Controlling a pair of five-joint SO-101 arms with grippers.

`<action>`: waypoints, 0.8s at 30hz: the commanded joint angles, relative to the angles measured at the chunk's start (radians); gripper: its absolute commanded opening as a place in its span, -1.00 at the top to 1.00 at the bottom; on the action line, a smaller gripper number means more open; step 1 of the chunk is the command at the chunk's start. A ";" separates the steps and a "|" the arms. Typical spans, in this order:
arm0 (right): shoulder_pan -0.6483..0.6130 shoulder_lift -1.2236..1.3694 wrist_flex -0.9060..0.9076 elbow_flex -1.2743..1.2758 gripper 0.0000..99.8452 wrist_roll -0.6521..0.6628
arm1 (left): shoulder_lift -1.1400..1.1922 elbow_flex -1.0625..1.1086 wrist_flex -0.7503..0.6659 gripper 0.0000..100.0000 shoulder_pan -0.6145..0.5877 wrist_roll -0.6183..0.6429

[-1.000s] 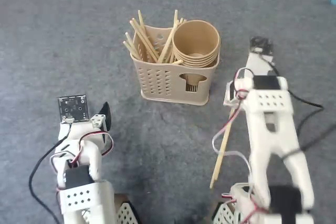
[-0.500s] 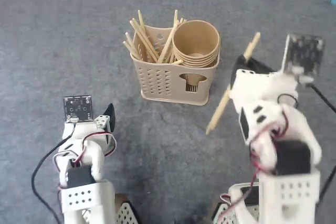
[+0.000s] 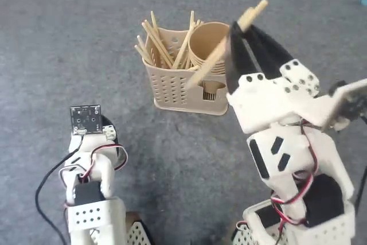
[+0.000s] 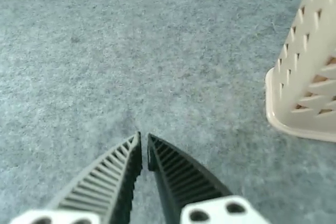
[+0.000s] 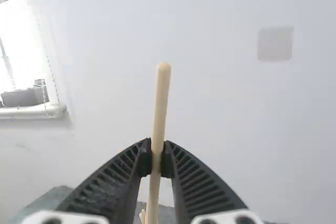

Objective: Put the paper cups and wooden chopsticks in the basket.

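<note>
A beige perforated basket (image 3: 172,87) stands at the table's far middle, holding stacked paper cups (image 3: 212,47) and several wooden chopsticks (image 3: 157,41). My right gripper (image 3: 235,30) is raised high beside the basket's right end, shut on one wooden chopstick (image 3: 221,53) that slants across the cups. In the right wrist view that chopstick (image 5: 159,114) sticks up between the black fingers (image 5: 118,174) of the gripper (image 5: 156,156). My left gripper (image 4: 143,145) is shut and holds nothing, low over the carpet at the near left, with the basket's wall (image 4: 310,82) off to one side.
Grey carpet (image 3: 69,55) covers the table. The left arm (image 3: 89,159) sits at the near left, the right arm's white body (image 3: 287,142) towers at the near right. A white wall (image 5: 236,103) and a window (image 5: 26,77) show behind the raised gripper.
The right arm has lifted the chopstick off the carpet and swung it up and left to above the basket. The left gripper's fingers have closed and drawn back slightly.
</note>
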 commanded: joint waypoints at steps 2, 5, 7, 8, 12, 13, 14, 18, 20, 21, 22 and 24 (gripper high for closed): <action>-0.025 0.171 -0.074 -0.189 0.98 -0.012 | -0.015 -0.004 -0.054 0.97 0.012 -0.006; -0.031 0.282 -0.131 -0.276 0.98 -0.012 | -0.015 -0.004 -0.055 0.98 0.012 -0.005; -0.031 0.361 -0.180 -0.324 0.98 -0.012 | -0.015 -0.004 -0.055 0.98 0.012 -0.005; -0.031 0.400 -0.200 -0.344 0.98 -0.011 | -0.015 -0.004 -0.055 0.98 0.012 -0.005; -0.031 0.558 -0.252 -0.396 0.98 -0.011 | -0.015 -0.004 -0.072 0.98 0.012 -0.005; -0.030 0.591 -0.254 -0.404 0.98 -0.011 | -0.015 -0.004 -0.074 0.98 0.012 -0.005; -0.030 0.627 -0.254 -0.410 0.98 -0.009 | -0.015 -0.004 -0.074 0.98 0.012 -0.005; -0.024 0.731 -0.254 -0.419 0.98 -0.009 | -0.015 -0.004 -0.075 0.98 0.012 -0.006; -0.024 0.776 -0.248 -0.414 0.98 -0.009 | -0.015 -0.004 -0.077 0.98 0.012 -0.006; -0.024 0.796 -0.240 -0.410 0.98 -0.012 | -0.015 -0.004 -0.077 0.98 0.012 -0.006; -0.024 0.808 -0.237 -0.396 0.98 -0.012 | -0.015 -0.004 -0.077 0.98 0.012 -0.006; -0.024 0.823 -0.236 -0.374 0.98 -0.009 | -0.015 -0.004 -0.077 0.98 0.012 -0.006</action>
